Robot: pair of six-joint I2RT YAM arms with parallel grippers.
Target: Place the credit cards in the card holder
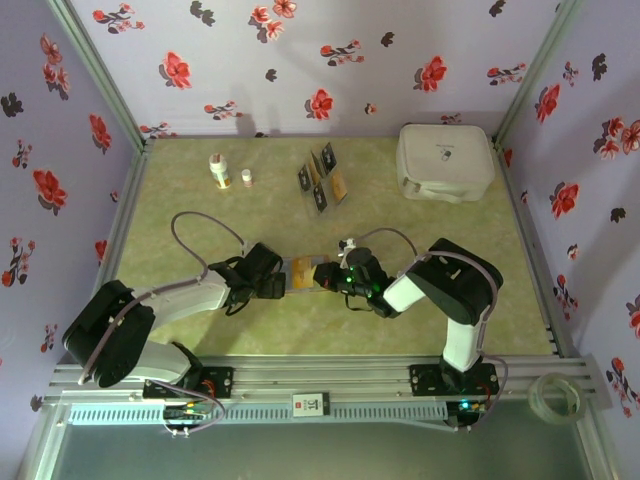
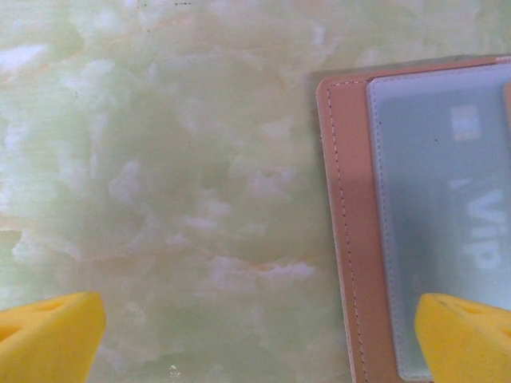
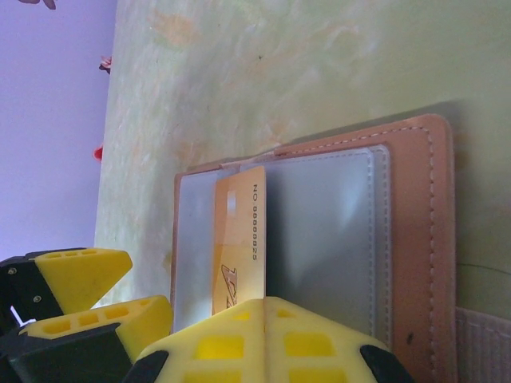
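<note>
Jaws of the right gripper (image 3: 263, 323) are pressed together on the lower end of a gold credit card (image 3: 239, 239), whose number strip faces up and whose free end lies over the grey-blue lining of the card holder (image 3: 415, 239). The holder lies open and flat on the table, at the middle between the two arms. It is reddish-brown with a pale stitched border and translucent pockets, and through one of them a card marked VIP (image 2: 479, 231) shows faintly. The left gripper (image 2: 259, 319) is spread wide and holds nothing, with one yellow fingertip over the holder's edge and the other over bare table. The table (image 1: 200, 330) is a pale green, marbled surface with cloudy white and faint orange veins. Farther back stand a slotted rack with more dark credit cards (image 1: 322, 178), two small bottles (image 1: 218, 170) to its left and a white rounded case (image 1: 445, 162) near the right corner. Lilac walls (image 1: 300, 60) printed with red and dark flowers close in three sides, and a metal rail (image 1: 330, 375) runs along the near edge.
</note>
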